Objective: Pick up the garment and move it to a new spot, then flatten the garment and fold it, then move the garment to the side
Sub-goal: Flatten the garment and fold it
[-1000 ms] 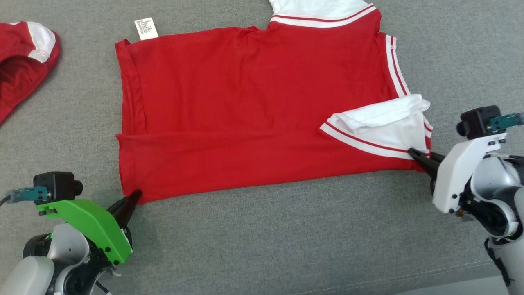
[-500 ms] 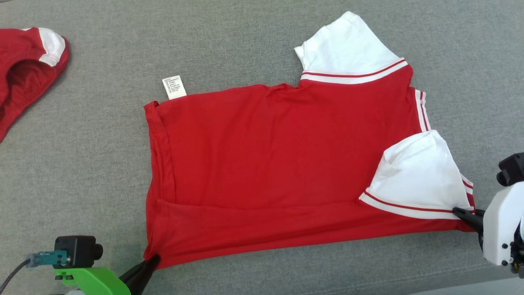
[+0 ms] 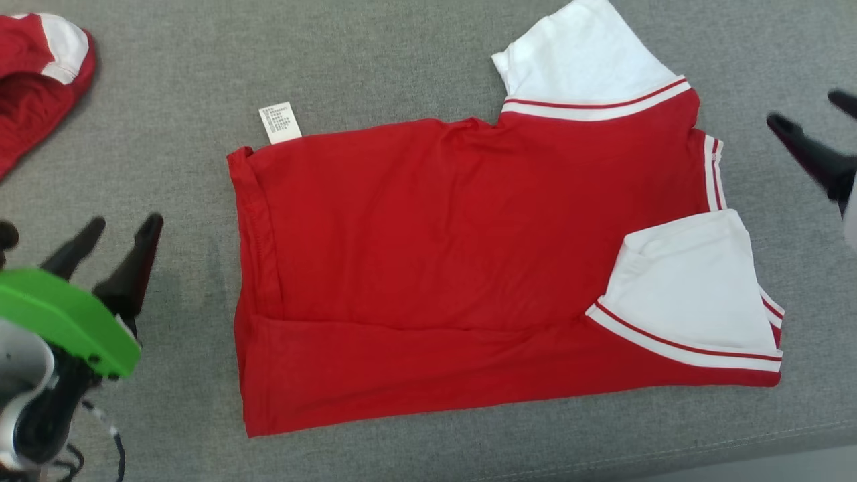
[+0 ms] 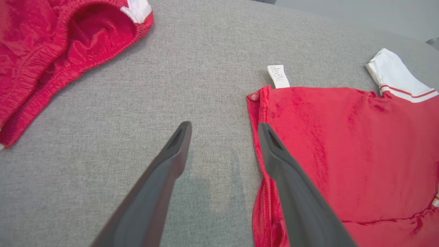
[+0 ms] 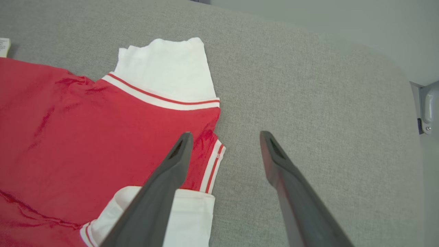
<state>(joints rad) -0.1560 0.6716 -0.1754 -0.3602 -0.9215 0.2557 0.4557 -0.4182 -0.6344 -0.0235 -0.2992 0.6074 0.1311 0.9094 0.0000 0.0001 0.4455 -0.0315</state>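
The garment (image 3: 455, 254) is a red shirt with white sleeves and striped trim, lying flat on the grey surface with its near long edge folded over. One white sleeve (image 3: 689, 288) is folded onto the body, the other (image 3: 582, 60) points away. A white label (image 3: 280, 122) sticks out at the far left corner. My left gripper (image 3: 124, 231) hovers open to the left of the shirt's hem (image 4: 260, 113), touching nothing. At the right edge of the head view my right gripper (image 3: 810, 110) is open, beside the shirt's collar end (image 5: 212, 161), empty.
A second red and white garment (image 3: 40, 73) lies crumpled at the far left (image 4: 51, 51). The grey padded surface (image 3: 428, 53) has bare room around the shirt. Its front edge (image 3: 736, 455) runs close below the shirt, and its right end (image 5: 408, 79) curves down.
Both grippers have let go of the shirt's near corners, opened and lifted back and outward. The shirt now lies released on the surface. The head camera has also shifted.
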